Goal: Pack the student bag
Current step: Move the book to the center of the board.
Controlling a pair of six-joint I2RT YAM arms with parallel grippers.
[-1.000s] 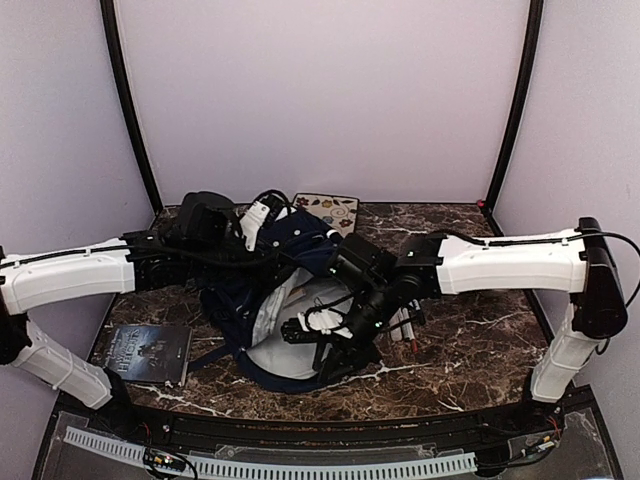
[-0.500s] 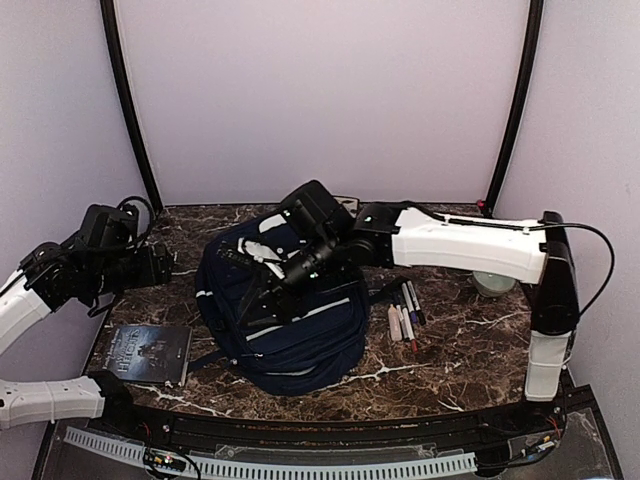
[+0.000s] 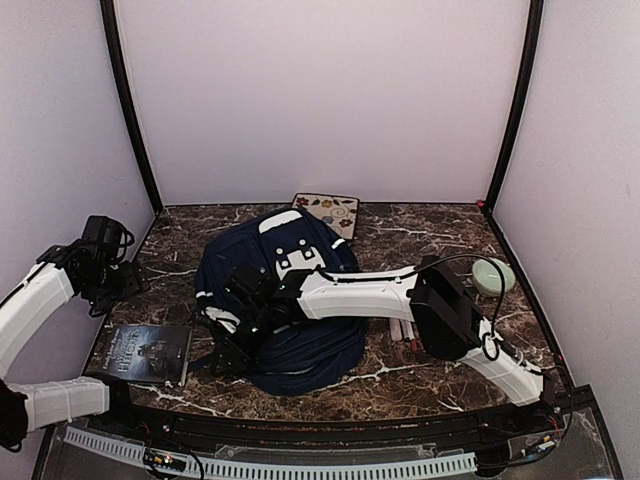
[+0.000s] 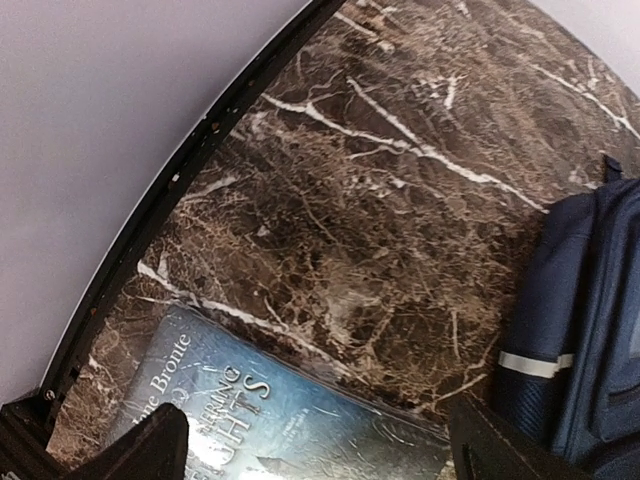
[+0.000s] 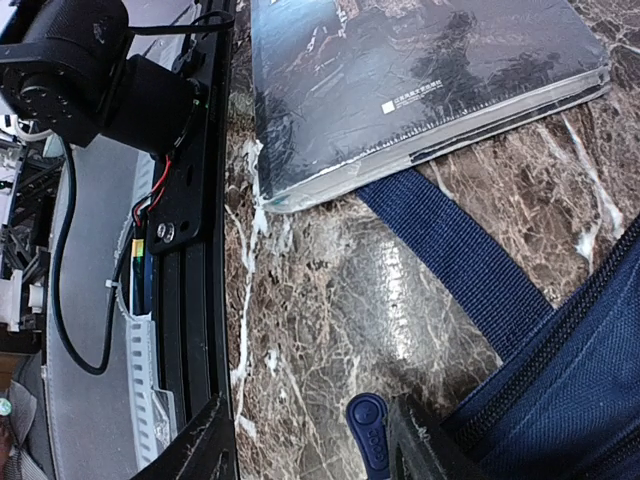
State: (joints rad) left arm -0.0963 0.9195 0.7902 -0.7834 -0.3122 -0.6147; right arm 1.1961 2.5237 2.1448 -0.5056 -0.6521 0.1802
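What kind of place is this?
Probably a robot test booth, not a home: plain pale walls and black corner posts enclose a marble-patterned table, with a left arm and a right arm mounted at its near edge.

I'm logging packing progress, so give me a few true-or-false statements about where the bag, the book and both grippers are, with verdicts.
1. The book lies on the table to the left of the student bag, outside it. True.
2. The left gripper is shut on the book. False: it hangs open above the table and the book, with nothing between its fingers.
3. The right gripper is at the bag's near left edge, with a blue zip pull in the gap between its fingers. True.
4. The pale round item sits inside the bag. False: it rests on the table, well to the right of the bag.
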